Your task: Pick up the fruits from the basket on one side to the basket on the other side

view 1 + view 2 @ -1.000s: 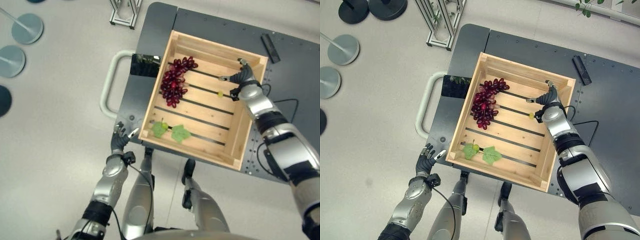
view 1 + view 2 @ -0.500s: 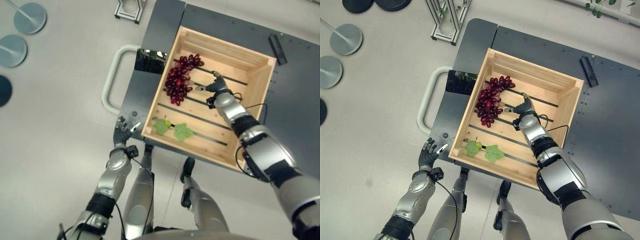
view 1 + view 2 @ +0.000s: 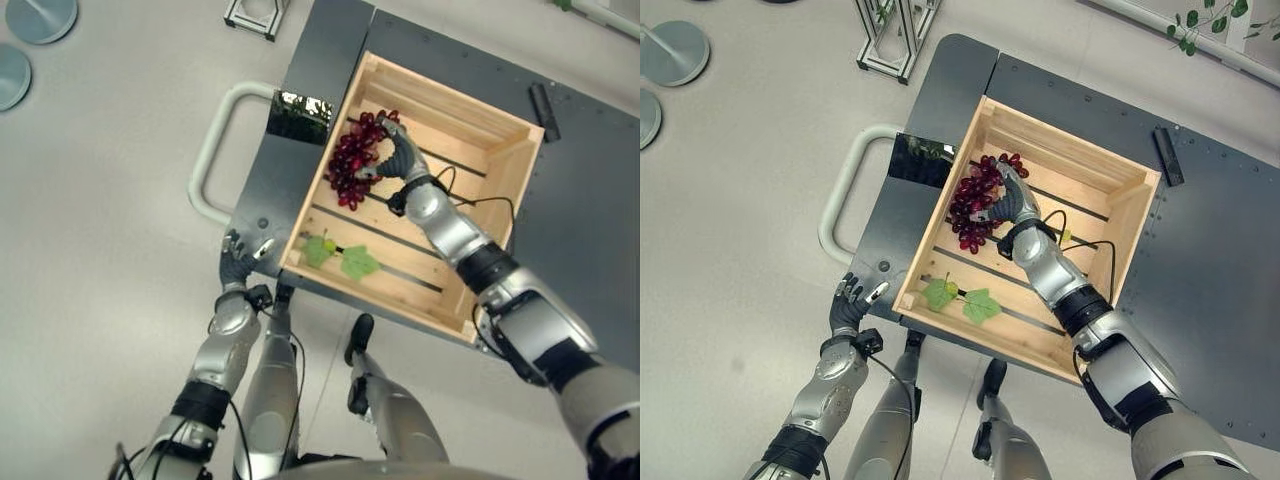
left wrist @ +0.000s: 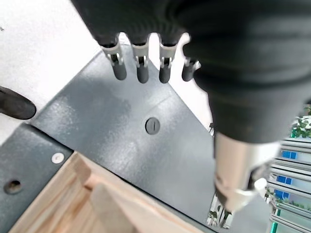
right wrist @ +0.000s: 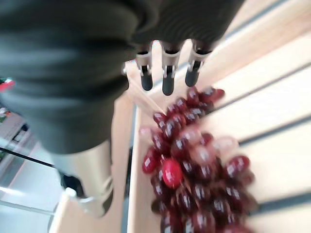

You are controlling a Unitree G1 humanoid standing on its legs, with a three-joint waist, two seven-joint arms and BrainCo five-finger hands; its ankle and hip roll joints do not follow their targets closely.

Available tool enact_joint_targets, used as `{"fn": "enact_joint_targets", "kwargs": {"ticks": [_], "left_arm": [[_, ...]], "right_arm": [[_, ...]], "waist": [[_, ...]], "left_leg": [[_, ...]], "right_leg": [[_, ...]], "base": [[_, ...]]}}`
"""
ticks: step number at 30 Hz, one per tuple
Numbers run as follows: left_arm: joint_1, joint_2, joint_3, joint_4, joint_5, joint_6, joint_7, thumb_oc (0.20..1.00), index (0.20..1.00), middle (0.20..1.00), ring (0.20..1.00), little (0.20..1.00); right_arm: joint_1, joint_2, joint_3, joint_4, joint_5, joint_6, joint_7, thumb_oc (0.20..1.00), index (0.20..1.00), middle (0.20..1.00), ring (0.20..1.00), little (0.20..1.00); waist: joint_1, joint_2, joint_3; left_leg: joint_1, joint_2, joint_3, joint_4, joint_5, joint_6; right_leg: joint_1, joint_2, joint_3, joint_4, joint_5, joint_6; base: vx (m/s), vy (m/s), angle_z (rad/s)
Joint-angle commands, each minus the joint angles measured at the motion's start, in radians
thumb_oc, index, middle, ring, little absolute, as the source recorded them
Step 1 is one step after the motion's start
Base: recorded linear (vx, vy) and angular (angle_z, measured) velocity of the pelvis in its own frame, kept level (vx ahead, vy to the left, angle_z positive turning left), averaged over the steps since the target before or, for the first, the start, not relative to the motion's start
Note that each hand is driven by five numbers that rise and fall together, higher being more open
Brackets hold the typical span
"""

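Observation:
A bunch of dark red grapes (image 3: 350,168) lies at the left end of the open wooden crate (image 3: 452,101), against its left wall. My right hand (image 3: 397,157) hovers over the right edge of the bunch. In the right wrist view its fingers (image 5: 167,73) are straight above the grapes (image 5: 189,174) with the thumb held apart, so the hand is open. Two green leaves with a small green fruit (image 3: 341,259) lie on the slats near the crate's front wall. My left hand (image 3: 237,264) stays open beside the cart's near left corner, its fingers (image 4: 141,68) straight over the grey top.
The crate stands on a dark grey cart (image 3: 1230,260) with a pale handle (image 3: 843,182) at its left end. A black bar (image 3: 1167,155) lies on the cart right of the crate. A metal frame (image 3: 885,40) and round bases (image 3: 665,50) stand on the floor.
My right hand has moved from the crate's right wall across the slats to the grapes at the left. The camera has shifted a little. The left hand has stayed put.

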Motion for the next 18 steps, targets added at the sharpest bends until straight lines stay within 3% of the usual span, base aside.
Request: {"fn": "enact_joint_targets", "kwargs": {"ticks": [1,2,4,18], "left_arm": [[-0.012,0.007,-0.009,-0.029,-0.008,-0.036,0.007,1.000,1.000,1.000,1.000,1.000],[-0.012,0.008,-0.027,-0.029,-0.019,-0.033,0.006,1.000,1.000,1.000,1.000,1.000],[-0.015,0.013,-0.036,-0.033,-0.024,-0.036,0.009,1.000,1.000,1.000,1.000,1.000],[-0.055,0.004,-0.096,-0.039,-0.031,-0.043,0.009,1.000,1.000,1.000,1.000,1.000]], "right_arm": [[-0.078,0.004,-0.037,0.028,0.104,-0.045,-0.045,1.000,1.000,1.000,1.000,1.000],[-0.130,0.032,-0.046,0.164,0.138,-0.039,-0.068,1.000,1.000,1.000,1.000,1.000],[-0.172,0.031,-0.028,0.227,0.113,-0.029,-0.072,1.000,1.000,1.000,1.000,1.000],[-0.221,0.046,-0.084,0.448,0.180,-0.022,-0.106,1.000,1.000,1.000,1.000,1.000]], "waist": [[0.025,-0.057,-0.004],[0.039,-0.051,-0.004],[0.047,-0.046,-0.004],[0.075,-0.008,-0.004]], "left_leg": [[0.030,-0.001,0.020,0.034,-0.092,-0.040],[0.025,-0.003,0.013,0.034,-0.091,-0.039],[0.021,-0.004,0.007,0.033,-0.088,-0.041],[-0.007,-0.025,-0.035,0.034,-0.081,-0.036]], "right_leg": [[-0.060,-0.125,0.029,0.058,0.016,0.125],[-0.062,-0.124,0.024,0.061,0.014,0.125],[-0.062,-0.124,0.019,0.062,0.014,0.125],[-0.059,-0.138,-0.017,0.068,0.009,0.130]], "base": [[0.00,0.000,0.00],[0.00,0.000,0.00],[0.00,0.000,0.00],[0.00,0.009,0.12]]}}
